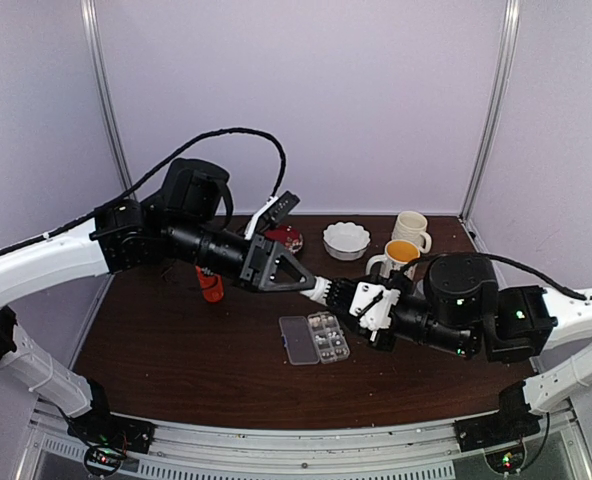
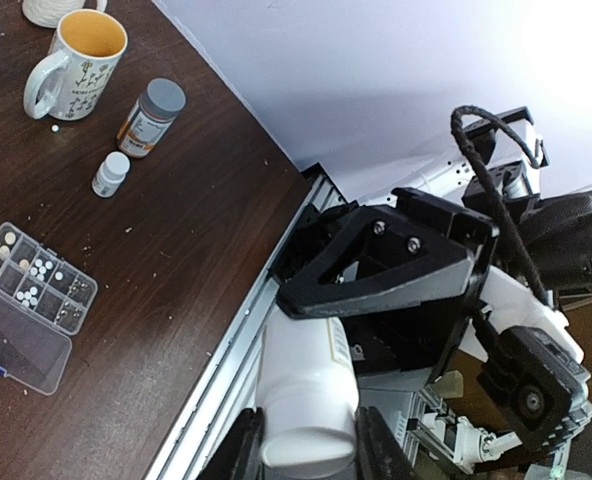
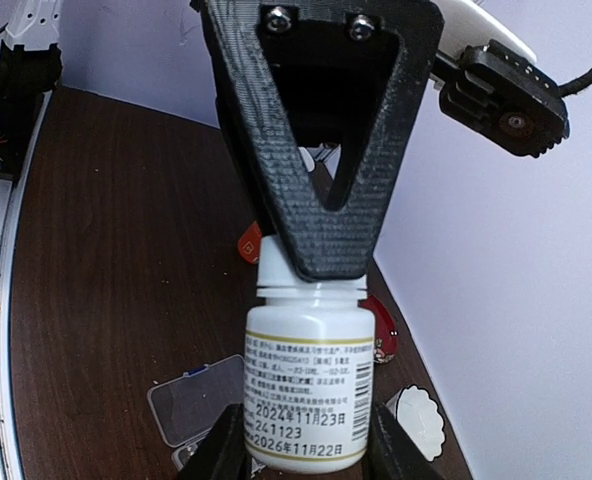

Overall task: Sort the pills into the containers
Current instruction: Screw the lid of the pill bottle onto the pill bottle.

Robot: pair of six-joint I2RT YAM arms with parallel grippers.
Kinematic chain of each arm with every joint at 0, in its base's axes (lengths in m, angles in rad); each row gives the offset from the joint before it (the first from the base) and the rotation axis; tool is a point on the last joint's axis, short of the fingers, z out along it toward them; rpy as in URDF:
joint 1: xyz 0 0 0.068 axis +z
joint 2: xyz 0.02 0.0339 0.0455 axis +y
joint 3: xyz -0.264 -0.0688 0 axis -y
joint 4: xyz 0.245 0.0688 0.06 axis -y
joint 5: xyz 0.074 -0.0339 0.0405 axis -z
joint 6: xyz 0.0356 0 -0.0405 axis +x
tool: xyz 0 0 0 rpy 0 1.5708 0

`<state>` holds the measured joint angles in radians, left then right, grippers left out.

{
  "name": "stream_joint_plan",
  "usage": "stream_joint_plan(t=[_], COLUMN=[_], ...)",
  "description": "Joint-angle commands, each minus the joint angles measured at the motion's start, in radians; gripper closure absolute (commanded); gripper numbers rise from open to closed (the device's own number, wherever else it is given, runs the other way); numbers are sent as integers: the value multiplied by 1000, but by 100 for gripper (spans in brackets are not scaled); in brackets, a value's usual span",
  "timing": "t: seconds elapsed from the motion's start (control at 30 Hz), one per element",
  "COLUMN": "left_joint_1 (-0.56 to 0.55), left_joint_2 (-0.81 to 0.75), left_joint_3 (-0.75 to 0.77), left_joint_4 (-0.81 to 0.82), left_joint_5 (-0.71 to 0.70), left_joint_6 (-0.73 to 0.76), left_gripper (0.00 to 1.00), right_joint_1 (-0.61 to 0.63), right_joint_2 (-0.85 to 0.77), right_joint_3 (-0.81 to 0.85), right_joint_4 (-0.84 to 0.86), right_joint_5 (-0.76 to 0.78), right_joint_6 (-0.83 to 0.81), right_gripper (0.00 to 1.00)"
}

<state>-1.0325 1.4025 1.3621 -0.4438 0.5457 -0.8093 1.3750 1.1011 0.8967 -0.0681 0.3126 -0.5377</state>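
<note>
A white labelled bottle hangs in the air between both arms, above the table. My right gripper is shut on its body, fingers pressed to both sides. My left gripper is shut on the bottle's white cap; its black frame covers most of the cap in the right wrist view. In the top view the two grippers meet at the bottle. Below them the clear pill box lies with its lid open. Whitish pills sit in several of its containers.
A yellow-lined mug and a cream mug stand at the back right, near a white fluted bowl and a red dish. An orange bottle with a grey cap and a small white bottle stand by the mug.
</note>
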Motion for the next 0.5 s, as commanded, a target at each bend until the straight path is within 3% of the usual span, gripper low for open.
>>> stream_joint_plan(t=[0.0,0.17,0.37,0.47], left_joint_1=[-16,-49,-94,-105], left_joint_2=[-5,-41,-104,-123], left_joint_3=[-6,-33,-88,-109], left_joint_4=[107,131,123,118], left_joint_5=[88,121,23,81], left_joint_6=[194,445,789,1020], left_gripper=[100,100,100,100], right_joint_1=[-9,-48,-100,-137], right_joint_2=[-28,-50,-70,-70], right_joint_3=[47,57,67,74], right_joint_4=[-21,-51,-86,-89], right_joint_5=[-115,-257,-486,-602], right_joint_6=[81,156,242,289], right_gripper=[99,100,100,100])
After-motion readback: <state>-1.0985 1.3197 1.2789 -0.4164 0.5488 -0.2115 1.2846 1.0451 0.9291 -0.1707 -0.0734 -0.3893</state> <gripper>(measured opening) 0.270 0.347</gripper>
